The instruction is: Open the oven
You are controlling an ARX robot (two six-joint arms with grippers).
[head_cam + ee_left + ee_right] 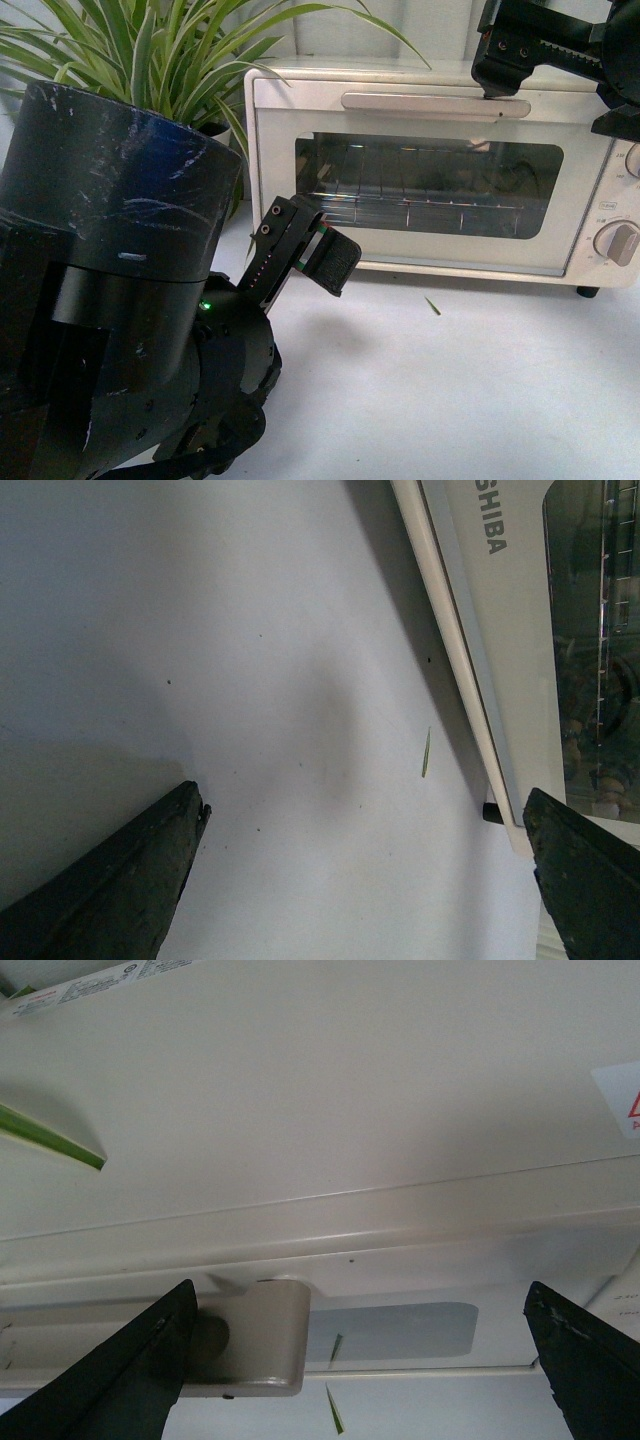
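The cream-white oven point(430, 170) stands at the back right with its glass door shut and its pale bar handle point(435, 103) along the door's top. My right gripper point(552, 97) hovers open over the handle's right end. In the right wrist view the oven's top point(320, 1110) fills the frame; the handle's end point(250, 1340) lies just inside one finger point(140, 1370) of the open right gripper point(365, 1360). My left gripper point(318, 250) is open and empty, low in front of the oven's lower left. In its view the left gripper point(365, 805) spans bare table beside the door point(500, 650).
A spider plant point(150, 50) stands behind my left arm, left of the oven. A small green leaf scrap point(432, 305) lies on the white table point(450, 400) before the door. Round knobs point(620, 242) sit on the oven's right side, a black foot point(587, 292) below.
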